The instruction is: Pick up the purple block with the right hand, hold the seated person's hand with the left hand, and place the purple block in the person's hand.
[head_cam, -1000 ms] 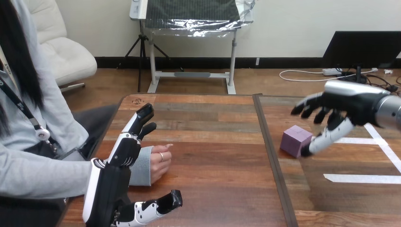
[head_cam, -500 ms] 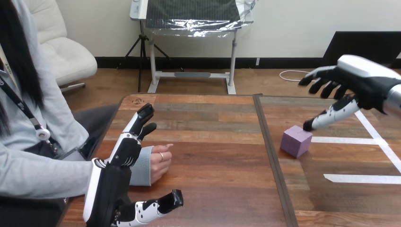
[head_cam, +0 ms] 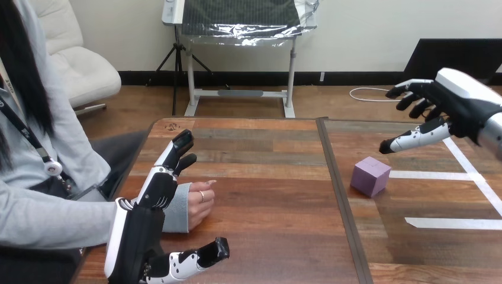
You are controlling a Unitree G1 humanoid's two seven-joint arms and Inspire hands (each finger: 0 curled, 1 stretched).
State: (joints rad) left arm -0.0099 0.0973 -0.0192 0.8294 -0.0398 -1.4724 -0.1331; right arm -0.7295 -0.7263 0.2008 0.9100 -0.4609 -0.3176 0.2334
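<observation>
The purple block [head_cam: 370, 176] rests on the table's right half, just right of the middle seam. My right hand [head_cam: 441, 109] hovers open above and to the right of it, fingers spread, touching nothing. My left hand [head_cam: 151, 210] is open at the lower left, fingers stretched forward and thumb out to the right. The person's hand [head_cam: 198, 203] lies loosely curled on the table just right of my left hand's back. I cannot tell whether the two touch; my fingers are not curled round it.
A dark seam [head_cam: 340, 195] divides the wooden table down the middle. White tape lines [head_cam: 453, 223] mark the table's right part. The person sits at the left edge, their grey sleeve [head_cam: 53, 219] reaching in beside my left arm.
My right hand has lifted up and away to the right, off the purple block. The block stays where it was. My left hand and the person's hand have not moved.
</observation>
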